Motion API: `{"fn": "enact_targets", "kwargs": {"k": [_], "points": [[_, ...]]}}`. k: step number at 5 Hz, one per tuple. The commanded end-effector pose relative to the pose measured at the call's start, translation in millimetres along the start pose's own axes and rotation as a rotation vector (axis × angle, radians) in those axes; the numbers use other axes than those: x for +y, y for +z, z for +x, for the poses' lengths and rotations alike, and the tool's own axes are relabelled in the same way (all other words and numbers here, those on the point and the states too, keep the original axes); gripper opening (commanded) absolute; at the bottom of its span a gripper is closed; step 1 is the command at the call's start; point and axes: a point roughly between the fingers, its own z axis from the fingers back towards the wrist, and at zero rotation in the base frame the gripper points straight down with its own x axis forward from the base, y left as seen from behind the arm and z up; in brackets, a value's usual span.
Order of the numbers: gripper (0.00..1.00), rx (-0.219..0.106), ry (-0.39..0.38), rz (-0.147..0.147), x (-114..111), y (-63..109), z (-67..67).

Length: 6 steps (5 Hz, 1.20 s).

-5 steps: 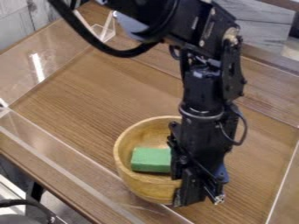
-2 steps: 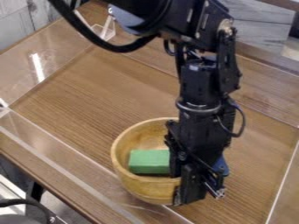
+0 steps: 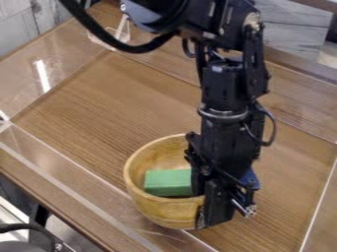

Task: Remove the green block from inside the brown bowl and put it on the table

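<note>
From where I'm standing, the green block (image 3: 168, 180) is inside the brown bowl (image 3: 161, 212), lying low in the hollow, with the curved wooden wall around it. The bowl sits toward the near side of the table (image 3: 99, 113), close to the pale strip of the clear plastic edging (image 3: 82, 189) that slants down past its left side in the view. There's little wood between bowl and edging there, so that side is the tight one.

The black robot arm (image 3: 235, 84) comes down from the top of the view, and its gripper (image 3: 218, 204) is right at the bowl, over the side that's to the right in the view. The jaws look to be closed, or as good as closed. Their tips are tangled up visually with the bowl's rim and the block's end, and I can't tell whether they have hold of anything, or whether they touch the block at all. The dark parts cover that stretch of rim and the block's right end.

Something blue (image 3: 247, 175) peeks out from behind the gripper, too hidden to name. The roomiest stretch of wood runs from the bowl up the view, to the left of the arm, as far as the plastic wall (image 3: 39, 71). On the arm's other side, a narrower band of tabletop runs toward the right-hand edge. A thick black cable (image 3: 95, 30) loops above the far part of the table.
</note>
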Motion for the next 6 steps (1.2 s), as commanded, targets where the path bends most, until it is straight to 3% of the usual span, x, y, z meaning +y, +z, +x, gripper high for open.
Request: {"fn": "enact_targets", "kwargs": {"k": [1,6], "points": [[0.0,-0.071,0.0,-0.003,-2,18.7,6.9],[0.0,-0.116,0.053,-0.072,-3,41.5,0.2]]}}
